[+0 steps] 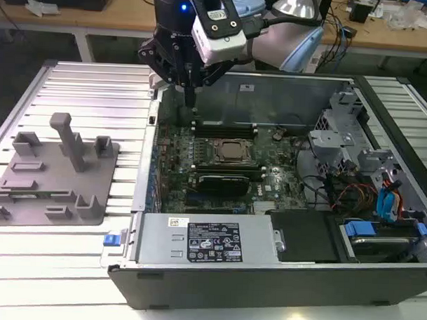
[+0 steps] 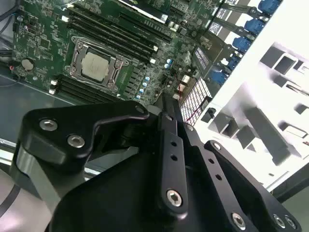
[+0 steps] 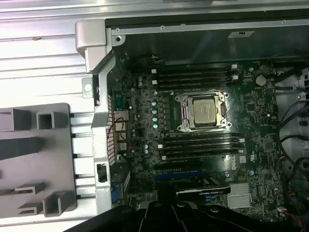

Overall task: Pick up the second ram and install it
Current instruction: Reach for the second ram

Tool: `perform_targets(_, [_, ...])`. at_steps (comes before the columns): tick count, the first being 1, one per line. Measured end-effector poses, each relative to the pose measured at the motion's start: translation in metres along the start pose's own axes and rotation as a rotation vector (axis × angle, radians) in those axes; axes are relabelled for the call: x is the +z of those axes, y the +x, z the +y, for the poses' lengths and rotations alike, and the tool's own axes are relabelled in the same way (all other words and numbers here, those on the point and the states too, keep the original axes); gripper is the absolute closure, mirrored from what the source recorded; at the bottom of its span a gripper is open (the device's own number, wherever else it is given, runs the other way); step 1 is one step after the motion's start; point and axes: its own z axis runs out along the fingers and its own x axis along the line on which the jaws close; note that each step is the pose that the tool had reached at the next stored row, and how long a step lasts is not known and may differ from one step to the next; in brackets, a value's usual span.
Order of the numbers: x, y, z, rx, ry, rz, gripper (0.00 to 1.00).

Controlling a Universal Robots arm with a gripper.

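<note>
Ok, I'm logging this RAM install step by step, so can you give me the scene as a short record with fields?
table: slatted metal table
case: open grey metal computer case, on the table
board: green motherboard, silver square CPU between black memory slot banks
claw: black claw above the board's far corner, exterior view's left
held: cannot tell
tray: grey plastic holder tray on the table, exterior view's left of the case
</note>
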Motion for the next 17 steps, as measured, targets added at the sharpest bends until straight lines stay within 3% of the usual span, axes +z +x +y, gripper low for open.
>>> perform_targets(8, [0.0,0.0,0.0,0.0,0.0,-0.0001,0.92])
perform_targets(10, [-0.0001,0.005,-0.0004,0.0,0.0,-0.0001,0.92])
perform_targets(17, [-0.0003,0.0122,-0.0009,0.0,-0.0001,0.0,0.92])
